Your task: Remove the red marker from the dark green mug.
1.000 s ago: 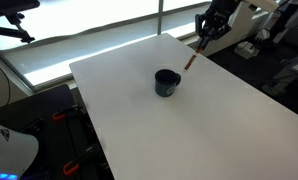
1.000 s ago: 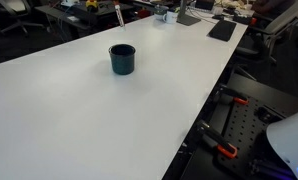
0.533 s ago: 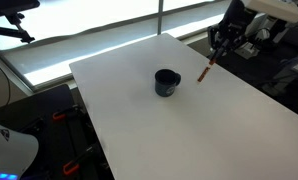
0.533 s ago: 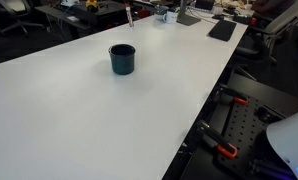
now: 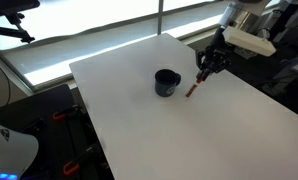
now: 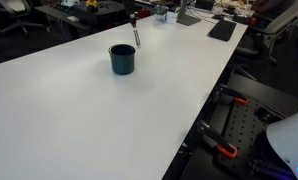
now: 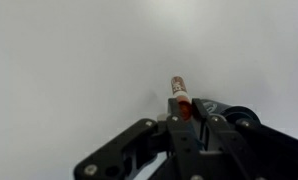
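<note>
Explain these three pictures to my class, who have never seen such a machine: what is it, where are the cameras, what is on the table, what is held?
The machine is a robot arm ending in a gripper, a two-fingered clamp steered remotely by a person. Two pictures come from cameras outside the robot, viewing the white table from different places. The third comes from a camera on the wrist, looking along the gripper. On the table stands a dark green mug, almost black. The gripper is shut on a red marker, held tilted beside the mug, outside it. Whether its tip touches the table cannot be told.
</note>
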Robot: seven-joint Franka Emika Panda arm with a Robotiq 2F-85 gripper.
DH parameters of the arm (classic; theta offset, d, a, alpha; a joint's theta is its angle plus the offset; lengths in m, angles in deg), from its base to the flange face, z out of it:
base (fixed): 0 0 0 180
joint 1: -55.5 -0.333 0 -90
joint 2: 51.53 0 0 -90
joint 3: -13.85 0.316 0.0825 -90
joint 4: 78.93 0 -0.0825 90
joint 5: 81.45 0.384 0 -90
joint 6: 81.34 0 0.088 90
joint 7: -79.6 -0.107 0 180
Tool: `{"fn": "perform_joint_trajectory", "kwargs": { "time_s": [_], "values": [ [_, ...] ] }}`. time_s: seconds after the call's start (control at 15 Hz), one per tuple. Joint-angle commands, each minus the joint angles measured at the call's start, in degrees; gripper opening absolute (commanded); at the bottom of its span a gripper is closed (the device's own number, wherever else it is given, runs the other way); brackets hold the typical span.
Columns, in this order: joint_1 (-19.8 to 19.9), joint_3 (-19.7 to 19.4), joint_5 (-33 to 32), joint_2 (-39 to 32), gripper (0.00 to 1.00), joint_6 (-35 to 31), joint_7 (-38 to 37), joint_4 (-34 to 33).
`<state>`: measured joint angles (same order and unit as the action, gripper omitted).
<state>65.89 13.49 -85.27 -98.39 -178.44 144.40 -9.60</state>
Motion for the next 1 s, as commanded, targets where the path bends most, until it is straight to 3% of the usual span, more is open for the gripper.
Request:
{"fn": "perform_joint_trajectory", "kwargs": {
  "time_s": [0.0, 0.53, 0.6, 0.67, 0.73, 0.93],
  "values": [
    [-0.12, 1.14, 0.7, 2.72, 0.03, -3.06, -1.51, 7.14],
    [-0.37, 2.12, 1.62, 2.34, 0.03, -5.08, -2.53, 11.93],
    [-0.37, 2.11, 1.7, 2.44, 0.39, -5.14, -3.1, 12.23],
    [-0.43, 2.08, 1.71, 2.54, 0.4, -5.17, -4.0, 12.24],
    [-0.19, 2.14, 0.66, -0.09, 0.22, -3.11, -1.84, 8.49],
    [-0.19, 2.17, 0.68, -0.08, 0.4, -3.37, -2.39, 8.85]
  ]
}}
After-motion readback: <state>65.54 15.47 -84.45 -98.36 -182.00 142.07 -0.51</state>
